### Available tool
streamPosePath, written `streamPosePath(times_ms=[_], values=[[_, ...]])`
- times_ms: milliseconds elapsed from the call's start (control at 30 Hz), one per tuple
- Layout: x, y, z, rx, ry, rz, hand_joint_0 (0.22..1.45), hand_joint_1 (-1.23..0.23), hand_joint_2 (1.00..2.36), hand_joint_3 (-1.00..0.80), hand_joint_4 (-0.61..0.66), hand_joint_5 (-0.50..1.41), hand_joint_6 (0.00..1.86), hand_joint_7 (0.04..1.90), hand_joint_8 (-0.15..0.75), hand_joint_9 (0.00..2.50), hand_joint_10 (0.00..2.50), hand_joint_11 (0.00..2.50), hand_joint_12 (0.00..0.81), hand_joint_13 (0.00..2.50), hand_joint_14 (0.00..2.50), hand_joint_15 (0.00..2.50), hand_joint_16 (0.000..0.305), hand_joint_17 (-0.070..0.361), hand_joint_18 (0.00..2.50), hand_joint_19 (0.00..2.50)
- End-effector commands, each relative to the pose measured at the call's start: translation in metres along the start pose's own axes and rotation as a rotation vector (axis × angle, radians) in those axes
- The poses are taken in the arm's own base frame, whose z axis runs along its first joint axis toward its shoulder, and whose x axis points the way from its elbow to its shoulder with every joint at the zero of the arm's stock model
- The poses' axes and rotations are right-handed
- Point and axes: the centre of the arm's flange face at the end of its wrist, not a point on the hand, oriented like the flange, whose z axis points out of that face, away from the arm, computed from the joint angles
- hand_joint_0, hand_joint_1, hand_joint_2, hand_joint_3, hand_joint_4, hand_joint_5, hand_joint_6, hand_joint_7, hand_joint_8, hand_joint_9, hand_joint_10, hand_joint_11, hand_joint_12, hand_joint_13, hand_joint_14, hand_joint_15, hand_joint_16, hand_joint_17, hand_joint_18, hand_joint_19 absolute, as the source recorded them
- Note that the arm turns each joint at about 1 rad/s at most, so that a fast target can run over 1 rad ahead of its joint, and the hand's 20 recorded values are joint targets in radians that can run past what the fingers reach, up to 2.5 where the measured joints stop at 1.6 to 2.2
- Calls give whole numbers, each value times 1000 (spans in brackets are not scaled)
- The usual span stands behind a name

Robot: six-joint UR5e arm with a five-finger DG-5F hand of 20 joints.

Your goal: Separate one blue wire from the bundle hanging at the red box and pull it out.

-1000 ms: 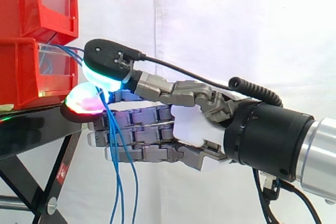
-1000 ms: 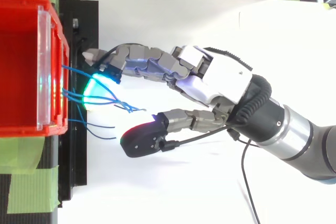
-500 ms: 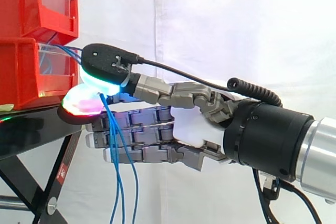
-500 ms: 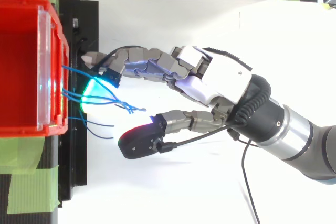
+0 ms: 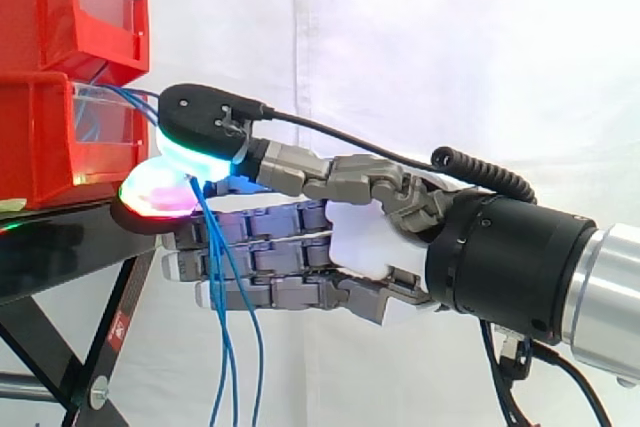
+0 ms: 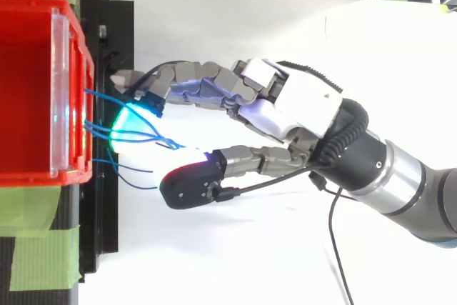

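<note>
1. Several blue wires [image 5: 226,347] show in the side view. They come out of the front of the lower red bin [image 5: 40,147] and then hang almost straight down, so their long axis is vertical and the loose ends point to the floor. They pass in front of the straight lower fingers of the hand [image 5: 365,242]. Two glowing fingertips [image 5: 195,152], one cyan and one magenta, are closed together on the wires just beside the bin. How many strands are between them I cannot tell. The bins stand on a black stand [image 5: 60,247] before a white curtain [image 5: 450,47]. An upper red bin [image 5: 60,7] sits on the lower one.
2. From the top view, the blue wires [image 6: 98,93] leave the bin's front [image 6: 71,169] and point to the right, toward the hand [image 6: 307,101]. Their loops lie between the green pad and the white one. Green tape [image 6: 39,255] is on the stand [image 6: 107,19].
</note>
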Motion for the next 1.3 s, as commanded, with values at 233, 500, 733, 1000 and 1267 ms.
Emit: streamPosePath(times_ms=[233, 500, 733, 1000, 1267], values=[[-1, 0, 0, 6, 6, 19, 599, -696, 1008, -404, 265, -158, 706, 925, 305, 405, 2, 71, 382, 372, 4, 158, 54, 121, 376, 106], [0, 0, 0, 6, 23, 37, 605, -699, 1008, -399, 254, -162, 735, 888, 306, 414, 2, 82, 384, 385, 4, 159, 53, 120, 395, 101], [-1, 0, 0, 9, 24, 35, 606, -700, 1009, -394, 254, -165, 755, 866, 306, 421, 0, 76, 382, 401, 5, 174, 53, 120, 411, 116], [-2, 0, 0, 10, 22, 42, 609, -699, 1009, -383, 250, -168, 785, 825, 306, 428, 2, 93, 386, 430, 5, 191, 53, 119, 449, 126], [-4, 2, 0, 19, 23, 55, 605, -692, 1014, -326, 238, -175, 818, 811, 306, 434, 2, 101, 387, 439, 6, 203, 53, 119, 462, 146]])
